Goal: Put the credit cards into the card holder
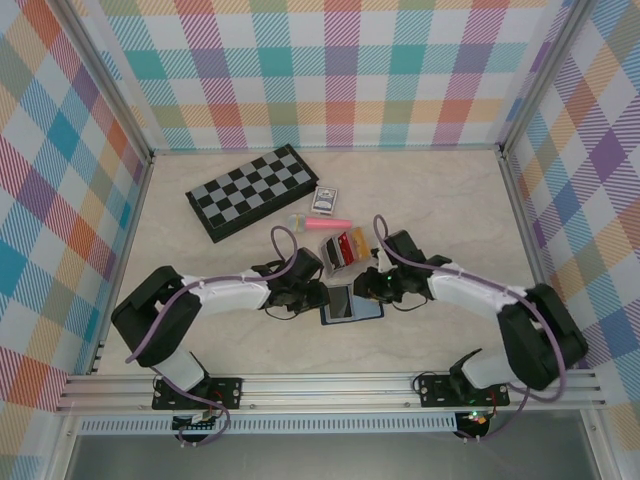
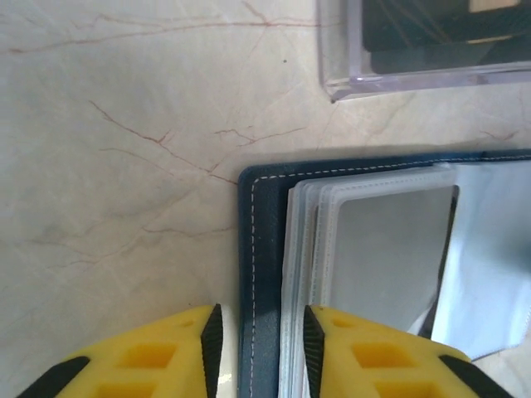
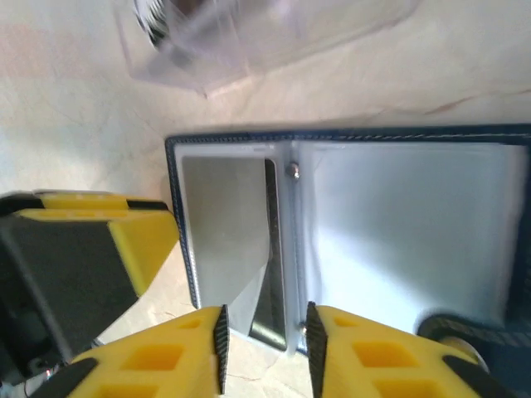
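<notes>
Got the card holder (image 1: 350, 303) lying open and flat at the front middle of the bench (image 1: 450, 210), left jaws slightly apart astride its stitched left edge, right jaws likewise apart at the edge of its clear sleeves (image 3: 224, 232), neither clamped. Credit cards (image 1: 352, 242) sitting in the clear box (image 1: 328, 250) just behind, thin strip of bench between; wide bare bench off right.

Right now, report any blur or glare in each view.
Top external: sharp except for the motion-blurred right arm, and evenly lit, no glare on the table. Left wrist: the card holder is crisp, and its clear sleeves reflect dull grey. Right wrist: the clear box is smeared with blur, and the sleeves glare pale blue-white.
</notes>
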Controlling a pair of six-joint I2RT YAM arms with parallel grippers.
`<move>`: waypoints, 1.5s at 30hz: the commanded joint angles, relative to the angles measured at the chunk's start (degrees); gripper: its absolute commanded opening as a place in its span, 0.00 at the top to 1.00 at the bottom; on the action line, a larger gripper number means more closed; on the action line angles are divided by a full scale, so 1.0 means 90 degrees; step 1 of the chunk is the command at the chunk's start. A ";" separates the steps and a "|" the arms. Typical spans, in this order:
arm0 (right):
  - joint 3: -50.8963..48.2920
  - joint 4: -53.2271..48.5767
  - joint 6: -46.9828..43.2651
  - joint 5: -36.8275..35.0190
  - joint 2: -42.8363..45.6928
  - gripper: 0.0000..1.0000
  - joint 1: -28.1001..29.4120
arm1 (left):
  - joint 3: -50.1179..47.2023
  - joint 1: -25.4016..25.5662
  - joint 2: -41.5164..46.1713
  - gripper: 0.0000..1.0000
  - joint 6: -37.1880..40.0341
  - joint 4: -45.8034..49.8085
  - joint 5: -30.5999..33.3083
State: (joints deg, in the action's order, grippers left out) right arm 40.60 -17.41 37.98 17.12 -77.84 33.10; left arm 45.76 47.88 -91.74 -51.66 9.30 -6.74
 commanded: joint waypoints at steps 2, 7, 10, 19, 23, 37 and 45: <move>0.0483 -0.1694 -0.0516 -0.1795 0.0458 0.52 -0.0009 | -0.0129 0.0053 0.0282 0.56 -0.0130 0.0090 0.0131; 0.0776 -0.2202 -0.0761 -0.1955 -0.0069 0.40 -0.0018 | 0.0046 -0.0011 0.0052 0.47 -0.0186 -0.0018 -0.0164; 0.0816 -0.2054 -0.0827 -0.1632 -0.0402 0.39 0.0003 | 0.0133 -0.0019 -0.0067 0.43 -0.0235 -0.0013 -0.0225; 0.1226 -0.2100 -0.0971 -0.1726 -0.1252 0.37 0.0205 | 0.0137 -0.0036 -0.0340 0.41 -0.0389 -0.0314 -0.0507; 0.1318 -0.2213 -0.0988 -0.2097 -0.1425 0.38 0.0335 | 0.0170 -0.0035 -0.0392 0.42 -0.0393 -0.0313 -0.0547; 0.1684 -0.2568 -0.1285 -0.2442 -0.0568 0.38 -0.0109 | 0.0689 -0.0182 0.0057 0.44 -0.0091 0.0538 0.0108; 0.2753 -0.2705 -0.2030 -0.2259 -0.0735 0.44 -0.0126 | 0.0887 -0.0503 0.0028 0.46 -0.0227 0.0652 0.0155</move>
State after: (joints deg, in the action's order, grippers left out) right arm 61.80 -40.21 23.79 -4.03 -83.53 31.75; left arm 52.60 44.73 -92.88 -53.54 12.60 -6.37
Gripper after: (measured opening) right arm 0.560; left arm 0.541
